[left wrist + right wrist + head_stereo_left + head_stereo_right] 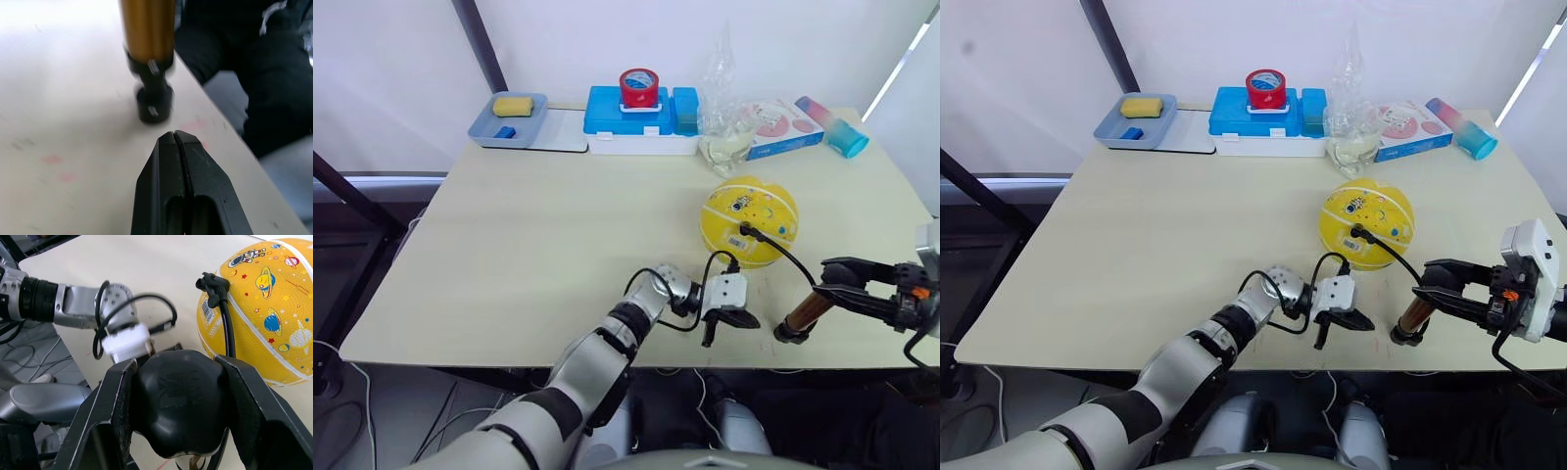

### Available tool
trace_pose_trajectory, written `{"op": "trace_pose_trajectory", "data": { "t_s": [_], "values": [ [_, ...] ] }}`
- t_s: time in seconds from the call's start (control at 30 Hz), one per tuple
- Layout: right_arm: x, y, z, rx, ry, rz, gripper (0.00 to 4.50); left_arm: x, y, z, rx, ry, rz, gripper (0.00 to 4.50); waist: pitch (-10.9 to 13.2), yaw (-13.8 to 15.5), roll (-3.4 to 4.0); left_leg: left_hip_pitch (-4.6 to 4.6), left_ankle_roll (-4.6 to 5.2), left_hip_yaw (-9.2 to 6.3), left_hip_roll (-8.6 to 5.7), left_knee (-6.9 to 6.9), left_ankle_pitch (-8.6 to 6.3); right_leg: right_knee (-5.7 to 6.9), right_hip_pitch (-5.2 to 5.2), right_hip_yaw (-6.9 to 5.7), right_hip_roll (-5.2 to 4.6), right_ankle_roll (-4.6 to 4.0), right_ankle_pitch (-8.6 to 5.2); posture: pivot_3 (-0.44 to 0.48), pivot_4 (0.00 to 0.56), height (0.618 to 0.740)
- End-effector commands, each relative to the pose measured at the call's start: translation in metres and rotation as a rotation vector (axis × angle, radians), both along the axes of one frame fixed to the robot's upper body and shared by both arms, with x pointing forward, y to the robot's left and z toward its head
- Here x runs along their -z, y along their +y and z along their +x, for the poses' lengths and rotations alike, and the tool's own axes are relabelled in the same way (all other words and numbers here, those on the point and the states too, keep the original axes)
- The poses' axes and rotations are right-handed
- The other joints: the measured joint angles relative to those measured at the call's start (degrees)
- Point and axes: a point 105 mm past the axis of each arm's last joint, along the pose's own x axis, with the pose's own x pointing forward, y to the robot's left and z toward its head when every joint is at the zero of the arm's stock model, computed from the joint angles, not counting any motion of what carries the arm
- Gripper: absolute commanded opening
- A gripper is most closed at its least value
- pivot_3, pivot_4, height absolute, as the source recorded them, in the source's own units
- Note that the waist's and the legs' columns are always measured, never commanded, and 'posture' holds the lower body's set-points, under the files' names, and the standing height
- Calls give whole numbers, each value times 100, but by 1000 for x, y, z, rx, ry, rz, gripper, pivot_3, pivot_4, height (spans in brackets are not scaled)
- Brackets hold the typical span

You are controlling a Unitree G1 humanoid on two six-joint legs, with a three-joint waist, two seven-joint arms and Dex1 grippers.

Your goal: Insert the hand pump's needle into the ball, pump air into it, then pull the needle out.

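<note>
At the back left of the desk [509,245] sits a blue tray [509,121] with a yellow sponge [512,105], then a blue box [641,116] with a red tape roll [638,87] on top. Nearer the front edge, the left end effector [732,320] rests low over the desk, its two black fingers pressed together with nothing between them. Just to its right, the hand pump [802,313] stands tilted, base on the desk. Its black hose [781,250] arcs up to the ball [748,221], plugged in by the white label. The right end effector [837,284] pinches the pump's black top.
</note>
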Motion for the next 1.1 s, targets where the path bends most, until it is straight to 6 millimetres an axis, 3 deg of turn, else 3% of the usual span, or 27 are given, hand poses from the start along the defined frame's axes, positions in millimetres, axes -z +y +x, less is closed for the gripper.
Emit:
{"op": "trace_pose_trajectory", "data": {
  "t_s": [0.03, 0.13, 0.3, 0.53, 0.73, 0.93, 1.1],
  "values": [
    [2, -2, 1, 19, -14, -6, 2002, -33, 6, 8, 17, -8, -113, 1364, 1, -1, 3, 1, 0, 0, 0, 0, 0, 0, 0, 0, 0, 0, 0, 0, 150, 729],
    [3, -1, 2, 18, -17, -1, 2002, -46, 22, 11, 30, -5, -141, 2739, 3, -14, 10, 2, 0, 0, 0, 0, 0, 2, 1, 1, 1, 0, 0, 0, 150, 729],
    [0, -1, 5, 17, -41, -4, 2002, -64, 57, 13, 37, -6, -169, 4479, 9, -20, 19, 4, -2, 0, 0, 0, 2, 5, 1, 2, 2, 0, 0, 0, 150, 729],
    [-12, -5, 4, 3, -77, -35, 2002, -76, 106, 4, 37, 1, -149, 4500, 21, -17, 38, 5, -7, 0, -1, 0, 5, 4, 4, 2, 3, 0, 0, 0, 150, 729],
    [-25, -12, 6, -7, -113, -91, 2002, -83, 136, -1, -13, -10, -129, 4500, 35, -5, 57, 5, -33, 0, -4, 0, 21, 6, 4, 3, 4, 0, 0, 0, 150, 729],
    [-33, -22, 12, -45, -158, -297, 2002, -82, 149, -7, -53, -9, -124, 4500, 45, -9, 75, 5, -39, 1, -6, -1, 24, 6, 3, 4, 6, 0, 0, 0, 150, 729],
    [-22, -29, 18, -129, -155, -511, 2002, -86, 148, -6, -84, -19, -145, 4500, 46, -15, 73, 5, -43, 1, -8, 0, 27, 5, 4, 5, 7, 2, -1, 0, 150, 729]
  ]
}}
